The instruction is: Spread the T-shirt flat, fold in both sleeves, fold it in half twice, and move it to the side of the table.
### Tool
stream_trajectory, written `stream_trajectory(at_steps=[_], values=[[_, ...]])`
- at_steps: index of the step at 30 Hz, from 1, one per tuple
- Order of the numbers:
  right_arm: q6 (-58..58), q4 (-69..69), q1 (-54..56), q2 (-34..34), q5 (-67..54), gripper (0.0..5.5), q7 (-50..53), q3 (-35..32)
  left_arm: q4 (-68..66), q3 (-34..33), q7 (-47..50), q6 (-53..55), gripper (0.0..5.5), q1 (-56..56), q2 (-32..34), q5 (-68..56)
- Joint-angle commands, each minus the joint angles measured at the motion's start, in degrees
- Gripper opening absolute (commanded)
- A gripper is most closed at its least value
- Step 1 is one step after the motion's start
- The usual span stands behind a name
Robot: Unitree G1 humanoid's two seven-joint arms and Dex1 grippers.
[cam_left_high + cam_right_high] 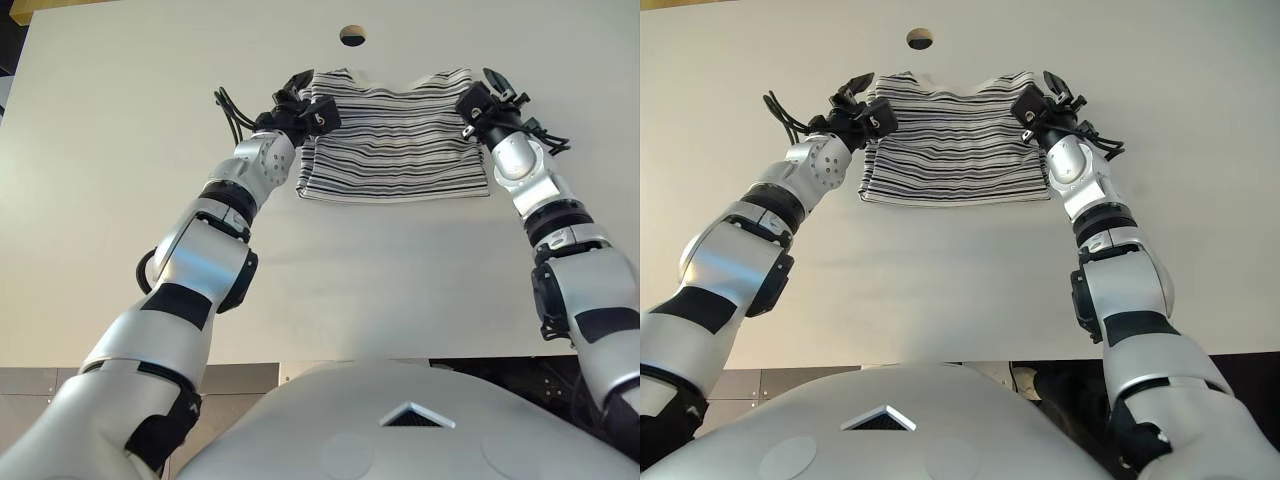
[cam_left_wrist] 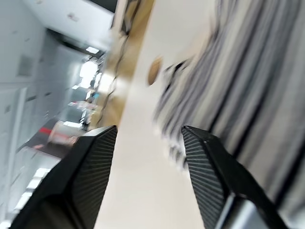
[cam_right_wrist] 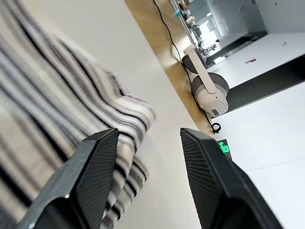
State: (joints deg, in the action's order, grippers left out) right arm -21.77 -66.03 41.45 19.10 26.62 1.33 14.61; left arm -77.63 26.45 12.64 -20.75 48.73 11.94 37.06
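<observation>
On the table | T-shirt black-white striped | flat, roughly rectangular

T-shirt on table far ctr, hole behind.

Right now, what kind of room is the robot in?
Probably a lab or test hall: a big white table with a round hole, a white machine parked beyond, and a green exit sign.

Soft, matt striped cloth on the T-shirt; smooth matt white table; black, finely ribbed, faintly glossy fingers on the right gripper.
</observation>
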Motion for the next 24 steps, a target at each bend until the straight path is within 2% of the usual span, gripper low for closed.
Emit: stream_trajectory(at_steps=[1, 4, 6, 10, 13, 16, 21, 24], values=[[-8.06, 15.63, -7.92, 6.36, -0.77, 2.37, -4.79, 0.64, 0.24, 1.9, 5.63, 1.37, 3.1, 0.59, 4.67, 2.9], [-9.44, 36.07, -20.69, 14.32, -0.24, 2.37, -12.34, 0.83, 3.22, 0.29, 9.54, -2.74, 3.1, -1.96, 9.42, 1.44], [-8.72, 41.42, -25.33, 17.79, 1.88, 2.37, -16.08, 2.15, 7.18, -2.02, 12.61, -5.85, 3.1, -4.61, 11.47, -0.73], [-8.03, 37.91, -27.99, 22.82, 6.9, 2.37, -20.0, 5.02, 26.78, -9.63, 16.76, -9.68, 3.1, -15.62, 12.66, -7.44], [-11.02, 34.26, -27.6, 24.09, 9.68, 2.37, -21.7, 8.68, 41.9, -13.26, 14.91, -6.6, 3.1, -23.38, 12.15, -10.11], [-13.51, 36.36, -27.7, 26.31, 10.99, 2.37, -23.6, 10.76, 50.18, -15.04, 14.01, -2.33, 3.1, -26.92, 11.66, -9.36], [-17.42, 59.08, -38.88, 38.57, 3.92, 2.37, -32.97, 9.06, 58.34, -15.15, 11.41, 1.44, 3.1, -30.74, 10.65, -7.83], [-17.62, 71.67, -43.79, 39.23, 1.22, 2.37, -38.7, 12.37, 61.96, -15.34, 10.07, 2.61, 3.1, -32.69, 10.07, -7.47]])
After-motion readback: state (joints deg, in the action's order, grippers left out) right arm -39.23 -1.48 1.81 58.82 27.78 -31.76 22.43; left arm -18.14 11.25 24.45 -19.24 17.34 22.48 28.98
